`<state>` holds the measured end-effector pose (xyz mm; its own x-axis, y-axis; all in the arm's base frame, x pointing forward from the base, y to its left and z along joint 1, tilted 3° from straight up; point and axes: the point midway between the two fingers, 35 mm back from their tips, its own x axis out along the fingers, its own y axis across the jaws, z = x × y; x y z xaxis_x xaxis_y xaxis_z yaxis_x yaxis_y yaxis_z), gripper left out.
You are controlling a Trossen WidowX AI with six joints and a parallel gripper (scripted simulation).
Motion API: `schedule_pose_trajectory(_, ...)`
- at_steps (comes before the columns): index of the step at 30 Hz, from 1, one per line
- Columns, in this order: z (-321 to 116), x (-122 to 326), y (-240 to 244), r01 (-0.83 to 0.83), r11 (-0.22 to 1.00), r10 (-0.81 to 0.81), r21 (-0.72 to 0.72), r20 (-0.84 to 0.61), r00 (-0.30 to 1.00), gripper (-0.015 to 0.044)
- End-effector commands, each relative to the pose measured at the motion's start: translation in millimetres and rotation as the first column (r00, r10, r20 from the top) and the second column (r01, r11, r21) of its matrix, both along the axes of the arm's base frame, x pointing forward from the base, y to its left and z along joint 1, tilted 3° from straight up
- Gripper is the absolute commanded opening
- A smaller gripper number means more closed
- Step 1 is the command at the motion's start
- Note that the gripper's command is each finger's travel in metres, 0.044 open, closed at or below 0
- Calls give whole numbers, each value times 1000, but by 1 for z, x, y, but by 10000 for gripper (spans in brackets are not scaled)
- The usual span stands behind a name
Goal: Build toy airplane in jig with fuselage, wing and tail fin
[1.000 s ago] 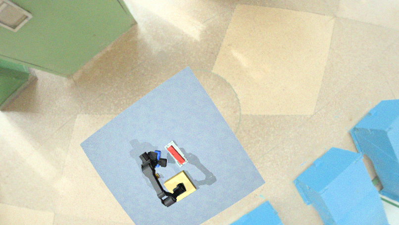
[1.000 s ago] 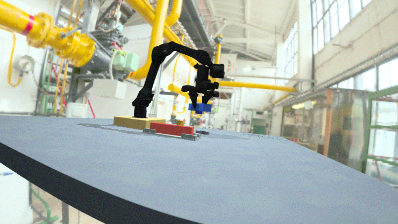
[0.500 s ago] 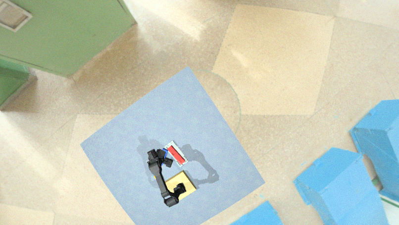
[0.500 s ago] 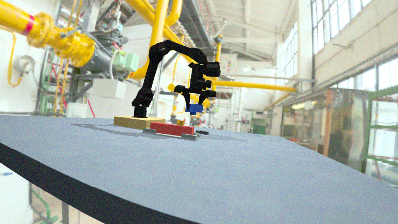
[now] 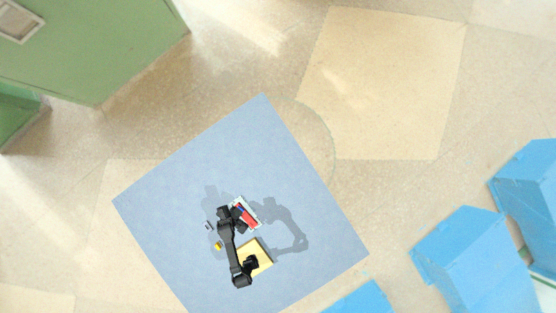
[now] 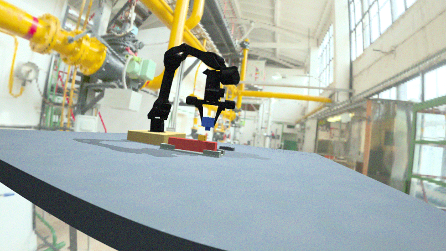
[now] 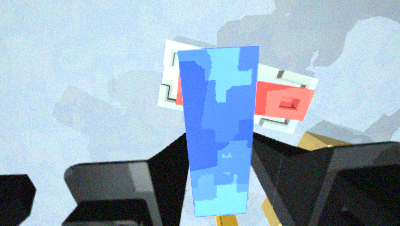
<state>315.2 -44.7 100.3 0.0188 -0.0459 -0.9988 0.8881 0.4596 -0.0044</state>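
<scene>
My gripper (image 5: pixel 236 217) (image 6: pixel 208 120) (image 7: pixel 215 135) is shut on the blue wing (image 5: pixel 241 209) (image 6: pixel 207 121) (image 7: pixel 220 120). It holds the wing level above the fuselage, tab pointing down, with a gap below. The wing lies crosswise over the red fuselage (image 5: pixel 251 222) (image 6: pixel 191 144) (image 7: pixel 267 100), which sits in the pale cradle (image 5: pixel 238 200) (image 6: pixel 212 153) (image 7: pixel 169 72). One fuselage socket shows in the wrist view; the part under the wing is hidden. The yellow tail fin (image 5: pixel 218 245) (image 6: pixel 202 137) (image 7: pixel 227 221) stands apart from the fuselage, left of the arm in the top view.
A small grey holder (image 5: pixel 207 225) (image 6: pixel 227 148) lies on the blue-grey table (image 5: pixel 248 143) (image 6: pixel 249 193), beyond the cradle in the exterior view. The arm's tan base block (image 5: pixel 254 248) (image 6: pixel 146 137) (image 7: pixel 315 141) stands close to one end of the cradle.
</scene>
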Motion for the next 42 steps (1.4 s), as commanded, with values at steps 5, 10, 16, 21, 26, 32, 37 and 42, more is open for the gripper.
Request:
schedule_pose_trajectory(5, -2, -8, -22, 138, 990, -138, -3, 12, 990, 0)
schedule_pose_trajectory(10, -4, -13, -32, 199, 980, -199, -3, 14, 980, 0)
schedule_pose_trajectory(16, -4, -13, -32, 199, 980, -199, -3, 14, 980, 158)
schedule_pose_trajectory(21, -4, -13, -32, 199, 980, -199, -3, 14, 980, 195)
schedule_pose_trajectory(26, -4, -13, -32, 199, 980, -199, -3, 14, 980, 195)
schedule_pose_trajectory(32, -8, -12, -32, 199, 980, -199, -3, 14, 980, 195)
schedule_pose_trajectory(37, -16, -12, -33, 199, 980, -199, -3, 14, 980, 195)
schedule_pose_trajectory(42, -24, -11, -33, 199, 980, -199, -3, 14, 980, 195)
